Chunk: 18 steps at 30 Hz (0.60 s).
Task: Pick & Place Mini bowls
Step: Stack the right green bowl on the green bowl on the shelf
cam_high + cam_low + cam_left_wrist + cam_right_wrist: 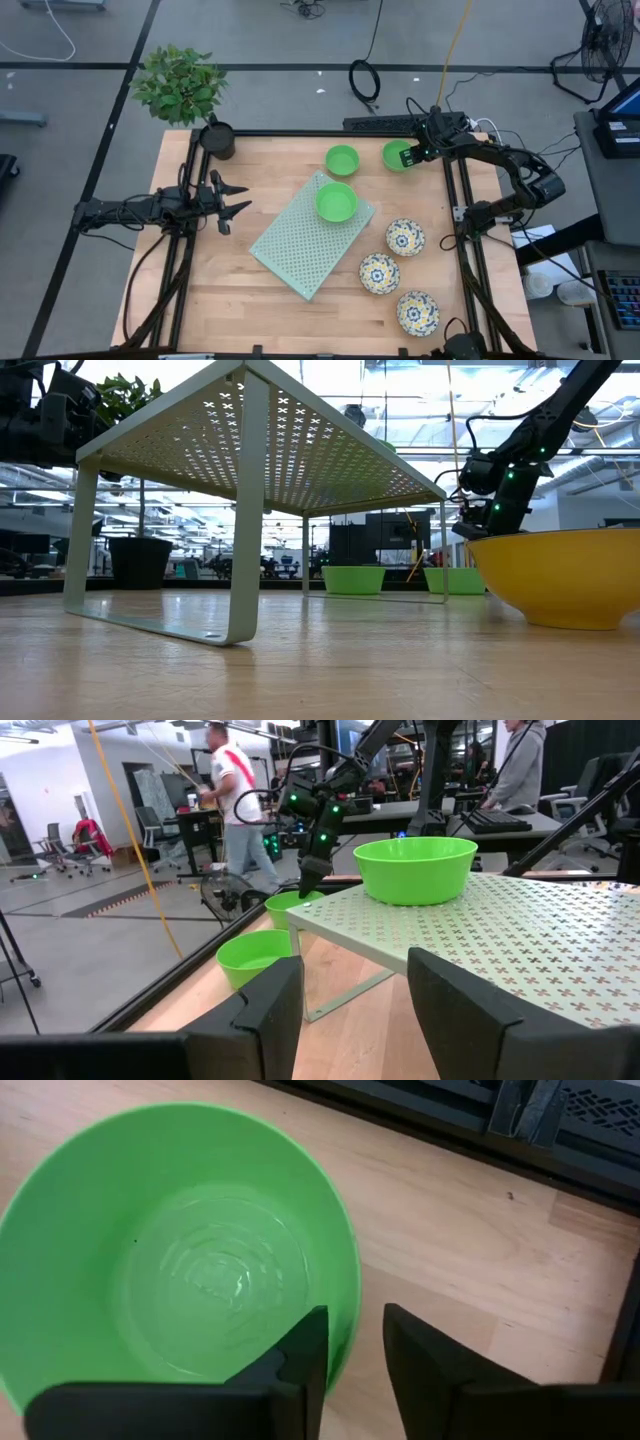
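Right tool (pixel 345 1342) straddling green bowl (pixel 170 1250) rim, grasp unclear, left tool (pixel 232 200) released

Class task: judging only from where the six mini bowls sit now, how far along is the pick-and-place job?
Done: one green bowl sits on the perforated rack. In hand: the right gripper straddles the rim of the far-right green bowl, one finger inside. Left: another green bowl and three floral bowls on the table. The left gripper waits open.
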Motion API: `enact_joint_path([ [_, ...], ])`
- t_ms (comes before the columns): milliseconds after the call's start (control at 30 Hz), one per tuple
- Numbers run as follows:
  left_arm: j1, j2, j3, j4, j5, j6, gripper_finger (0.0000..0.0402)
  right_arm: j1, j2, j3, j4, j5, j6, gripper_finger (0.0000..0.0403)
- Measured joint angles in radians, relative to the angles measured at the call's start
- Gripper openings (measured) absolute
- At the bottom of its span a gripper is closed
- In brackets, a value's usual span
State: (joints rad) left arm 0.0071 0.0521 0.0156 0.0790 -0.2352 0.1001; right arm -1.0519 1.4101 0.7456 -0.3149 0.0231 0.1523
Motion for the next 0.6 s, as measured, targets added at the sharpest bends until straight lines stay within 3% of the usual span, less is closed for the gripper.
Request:
enact_joint_path([
  [600, 0.0, 0.0, 0.0, 0.0, 0.0, 0.0, 0.0182, 0.0, 0.0, 0.0, -0.005, 0.03, 0.0, 0.0099],
])
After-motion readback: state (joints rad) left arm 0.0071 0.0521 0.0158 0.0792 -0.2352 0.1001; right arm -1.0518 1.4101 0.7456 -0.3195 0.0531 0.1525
